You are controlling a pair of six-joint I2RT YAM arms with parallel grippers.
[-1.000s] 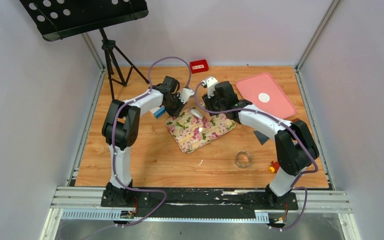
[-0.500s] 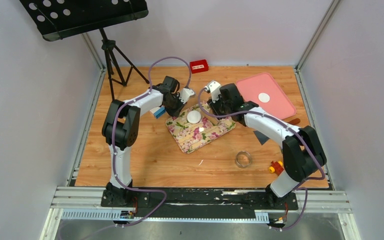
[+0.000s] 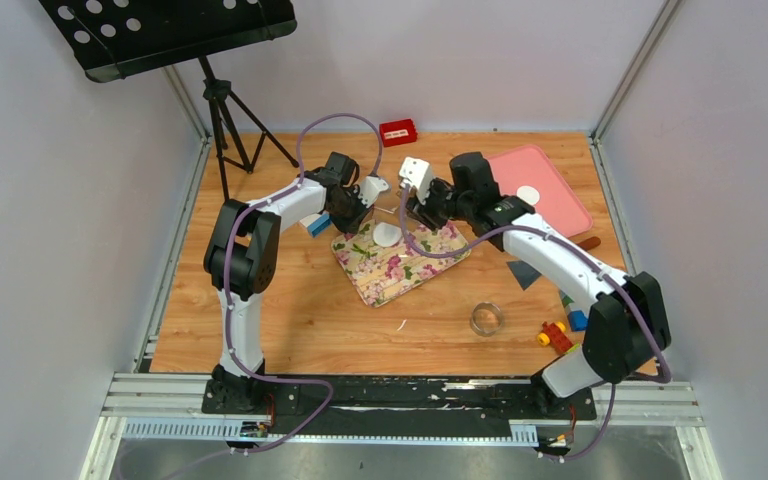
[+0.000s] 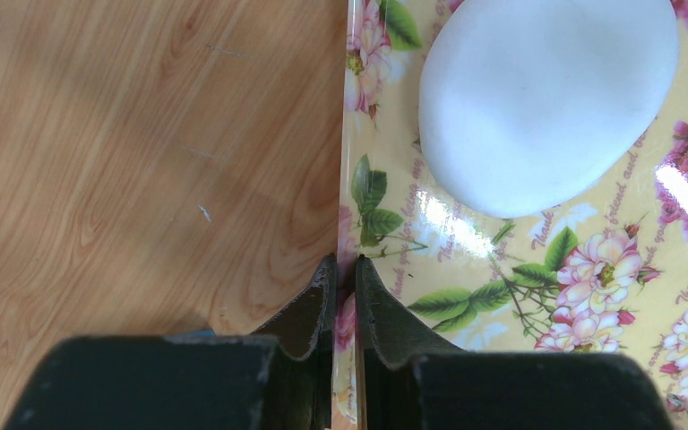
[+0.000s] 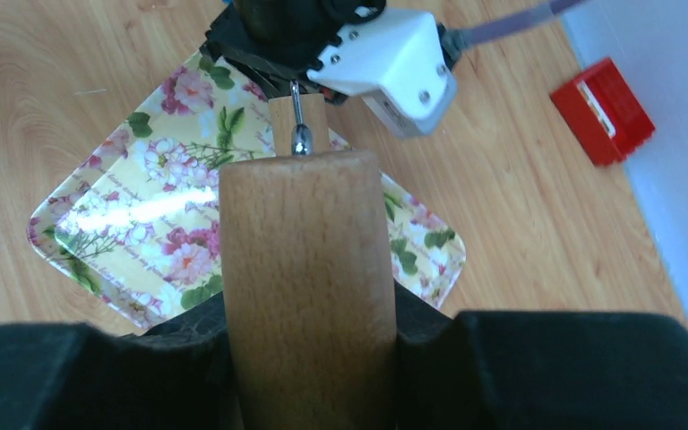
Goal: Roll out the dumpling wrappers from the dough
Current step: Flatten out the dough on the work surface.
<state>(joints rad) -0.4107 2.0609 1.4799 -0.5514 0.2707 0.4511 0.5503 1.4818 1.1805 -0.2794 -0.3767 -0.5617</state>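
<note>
A flattened, roundish piece of white dough lies on the flowered mat. My left gripper is shut on the mat's left edge, just beside the dough. My right gripper is shut on a wooden rolling pin, held over the mat's far corner and off the dough. One round white dumpling wrapper lies on the pink tray at the back right.
A metal ring cutter stands on the table in front of the mat. Small toy blocks lie by the right arm's base. A red box sits at the back, a blue-and-white block under the left arm, and a tripod at the back left.
My right gripper has lifted the rolling pin higher off the dough, leaving the dough uncovered. The left gripper has kept its hold on the mat.
</note>
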